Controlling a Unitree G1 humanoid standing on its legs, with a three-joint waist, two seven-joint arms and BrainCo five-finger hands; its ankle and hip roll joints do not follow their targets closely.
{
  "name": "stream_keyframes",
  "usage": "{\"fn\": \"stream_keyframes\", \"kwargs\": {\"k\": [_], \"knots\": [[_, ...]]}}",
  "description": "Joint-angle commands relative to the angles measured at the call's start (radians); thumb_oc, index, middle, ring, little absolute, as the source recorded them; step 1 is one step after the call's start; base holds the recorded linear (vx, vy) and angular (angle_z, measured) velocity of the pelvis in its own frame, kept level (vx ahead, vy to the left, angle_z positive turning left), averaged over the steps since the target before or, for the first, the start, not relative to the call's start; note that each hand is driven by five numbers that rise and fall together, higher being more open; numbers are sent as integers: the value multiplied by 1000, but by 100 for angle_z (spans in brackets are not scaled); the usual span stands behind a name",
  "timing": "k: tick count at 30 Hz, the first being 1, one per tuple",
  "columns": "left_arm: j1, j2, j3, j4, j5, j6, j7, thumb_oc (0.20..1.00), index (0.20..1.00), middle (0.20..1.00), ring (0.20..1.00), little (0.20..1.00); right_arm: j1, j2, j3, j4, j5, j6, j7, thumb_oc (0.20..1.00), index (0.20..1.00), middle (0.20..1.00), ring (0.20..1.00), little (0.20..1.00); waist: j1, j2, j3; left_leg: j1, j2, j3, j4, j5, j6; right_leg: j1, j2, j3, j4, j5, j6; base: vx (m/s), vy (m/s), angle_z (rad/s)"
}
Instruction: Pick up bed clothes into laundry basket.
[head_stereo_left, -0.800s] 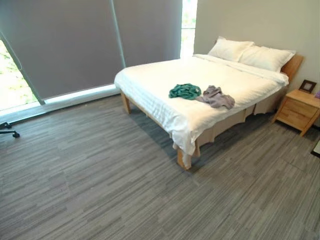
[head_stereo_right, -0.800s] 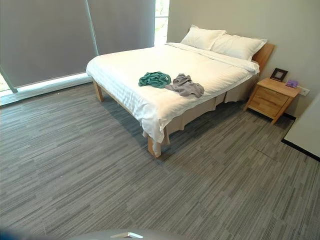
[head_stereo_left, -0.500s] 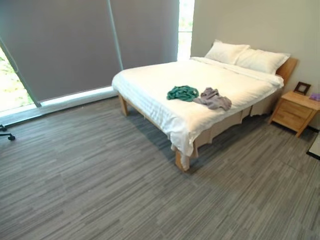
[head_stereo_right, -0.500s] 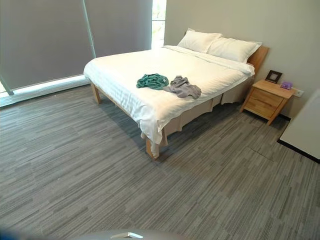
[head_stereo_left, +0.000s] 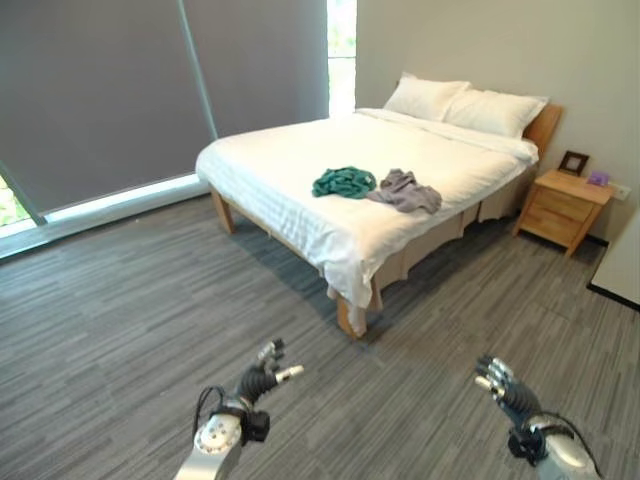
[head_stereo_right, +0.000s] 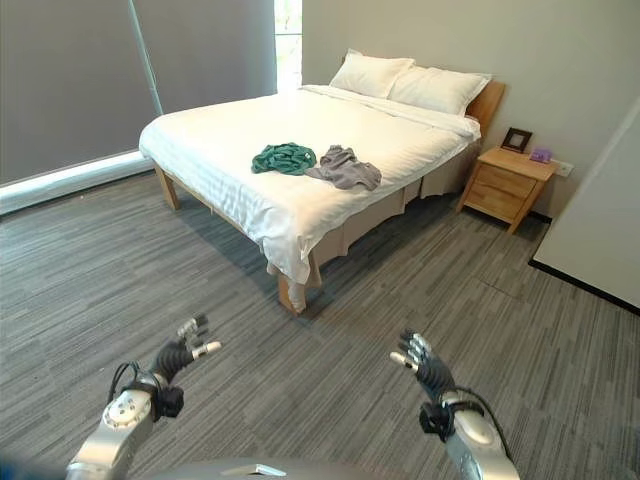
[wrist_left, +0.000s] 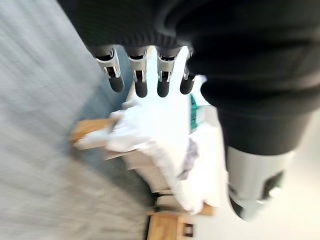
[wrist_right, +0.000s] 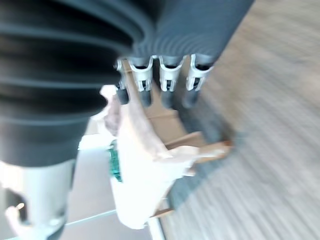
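While the bed (head_stereo_left: 300, 165) stands well back across the room, a wide run of bare grey floor (head_stereo_left: 130, 300) lies between it and the robot. On the far left, grey blinds (head_stereo_left: 100, 90) cover the windows down to a bright strip at the floor. The bed's near corner, with the white sheet hanging over a wooden leg (head_stereo_left: 347, 318), juts toward the middle of the floor, with open floor along its left side and foot. On the sheet, near that foot edge, lie the bed clothes: a green cloth (head_stereo_left: 343, 182) and, just beside it on the right, a grey cloth (head_stereo_left: 404, 190). They look close to touching. Two pillows (head_stereo_left: 465, 103) sit at the head, and a wooden nightstand (head_stereo_left: 562, 208) stands beside the bed at the far right wall, bearing a small frame (head_stereo_left: 573, 162).

Low in front, the left hand (head_stereo_left: 262, 377) is raised over the floor, fingers (wrist_left: 141, 82) loosely straight, holding and touching nothing. Well apart to its right, the right hand (head_stereo_left: 500, 385) hangs over the floor with relaxed fingers (wrist_right: 169, 92), also holding nothing.
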Motion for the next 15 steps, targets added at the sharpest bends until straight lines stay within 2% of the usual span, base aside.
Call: {"fn": "stream_keyframes", "kwargs": {"k": [1,6,14,15], "knots": [[-45,-2,37,-57,-76,-69,14,1000,1000,1000,1000,1000,-62,-4,-48,-114,-71,-84,-18,1000,1000,1000,1000,1000,18,-9,46,13,-41,-31,13,-44,11,-24,-58,-19,45,15,67,0,0,0],[-55,-69,83,-84,-91,-76,79,1000,1000,1000,1000,1000,-66,35,-36,-146,-204,-90,-64,1000,1000,1000,1000,1000,23,-15,61,11,-42,-25,13,-50,16,-25,-57,-13,41,12,64,0,0,0],[-43,-83,103,-96,-77,-72,102,1000,1000,1000,1000,1000,-59,57,-26,-137,-199,-84,-75,1000,1000,1000,1000,1000,26,-20,73,11,-44,-20,13,-54,20,-27,-59,-9,41,11,66,2,4,0],[-48,-68,122,-104,-42,-75,121,1000,1000,1000,1000,1000,-71,57,-25,-137,-199,-83,-81,1000,1000,1000,1000,1000,28,-23,86,6,-47,-15,13,-56,25,-35,-63,-6,46,13,69,21,64,0]]}}
